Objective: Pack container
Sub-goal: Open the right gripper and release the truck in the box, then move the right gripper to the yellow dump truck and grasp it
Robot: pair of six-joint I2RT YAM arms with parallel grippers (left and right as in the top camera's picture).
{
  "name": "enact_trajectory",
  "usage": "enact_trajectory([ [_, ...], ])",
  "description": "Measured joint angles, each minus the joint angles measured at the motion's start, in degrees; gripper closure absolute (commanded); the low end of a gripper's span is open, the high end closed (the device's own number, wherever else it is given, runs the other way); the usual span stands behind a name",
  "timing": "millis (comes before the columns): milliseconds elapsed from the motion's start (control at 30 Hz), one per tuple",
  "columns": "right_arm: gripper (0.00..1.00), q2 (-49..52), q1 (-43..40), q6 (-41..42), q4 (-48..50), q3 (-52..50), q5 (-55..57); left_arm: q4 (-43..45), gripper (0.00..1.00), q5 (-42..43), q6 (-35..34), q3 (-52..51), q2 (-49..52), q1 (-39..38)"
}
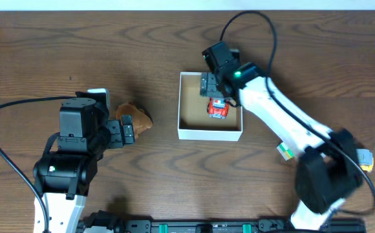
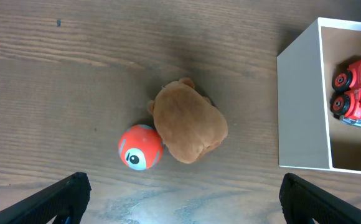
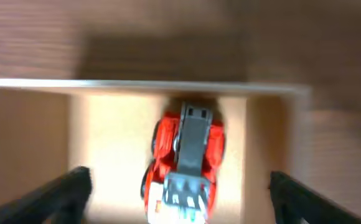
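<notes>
The container (image 1: 210, 134) is a square white-walled box with a tan inside, at the table's middle. A red toy truck (image 1: 218, 108) lies inside it, also seen in the right wrist view (image 3: 183, 163) and the left wrist view (image 2: 358, 93). My right gripper (image 1: 214, 86) hovers over the box, open, its fingers (image 3: 179, 199) spread wide on either side of the truck, not touching it. My left gripper (image 1: 127, 129) is open and empty (image 2: 183, 199), just short of a brown plush toy (image 2: 188, 121) and an orange ball with an eye (image 2: 140, 147), left of the box (image 2: 302, 109).
A small green and white object (image 1: 284, 151) and a yellow and grey toy (image 1: 365, 158) lie on the table at the right, near the right arm's base. A black cable loops at the back right.
</notes>
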Motion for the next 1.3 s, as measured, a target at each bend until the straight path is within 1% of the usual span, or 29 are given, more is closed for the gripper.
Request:
enact_trajectory([
  [167, 0.01, -9.92, -1.73, -4.81, -2.43, 0.66, 0.59, 0.0, 0.02, 0.0, 0.0, 0.0, 0.0, 0.0],
  [233, 0.01, -14.58, -4.04, -5.84, -4.39, 0.72, 0.79, 0.0, 0.02, 0.0, 0.0, 0.0, 0.0, 0.0],
  [333, 0.01, -21.09, -9.79, -4.98, -9.44, 1.22, 1.27, 0.0, 0.02, 0.0, 0.0, 0.0, 0.0, 0.0],
  [400, 0.02, -25.03, -15.41, -0.44, -16.09, 1.7, 1.84, 0.0, 0.02, 0.0, 0.0, 0.0, 0.0, 0.0],
  [433, 0.01, -27.02, -19.58, 3.56, -20.74, 1.9, 2.16, -0.02, 0.02, 0.0, 0.0, 0.0, 0.0, 0.0],
  [467, 0.01, -28.06, -22.4, 6.23, -23.28, 1.92, 2.43, -0.02, 0.02, 0.02, 0.0, 0.0, 0.0, 0.0],
  [533, 0.01, -29.73, -29.97, 14.64, -30.18, 2.05, 3.13, -0.02, 0.02, 0.02, 0.0, 0.0, 0.0, 0.0],
  [633, 0.01, -29.62, -38.4, 24.59, -35.28, 2.01, 2.91, -0.02, 0.02, 0.02, 0.0, 0.0, 0.0, 0.0],
  [700, 0.01, -29.22, -42.66, 28.87, -35.67, 1.64, 2.95, 0.0, 0.02, 0.02, 0.0, 0.0, 0.0, 0.0],
  [867, 0.01, -28.26, -50.75, 33.88, -35.08, -1.16, 2.89, 0.0, 0.02, 0.0, 0.0, 0.0, 0.0, 0.0],
  [967, 0.01, -26.93, -54.8, 35.12, -33.27, -4.0, 2.32, 0.0, 0.02, 0.0, 0.0, 0.0, 0.0, 0.0],
  [1133, 0.01, -23.37, -61.35, 35.89, -27.28, -11.87, 0.11, 0.0, 0.02, 0.0, 0.0, 0.0, 0.0, 0.0],
  [1300, 0.01, -20.46, -64.48, 35.58, -22.03, -18.18, -0.81, 0.0, 0.02, 0.02, 0.0, 0.0, 0.0, 0.0],
])
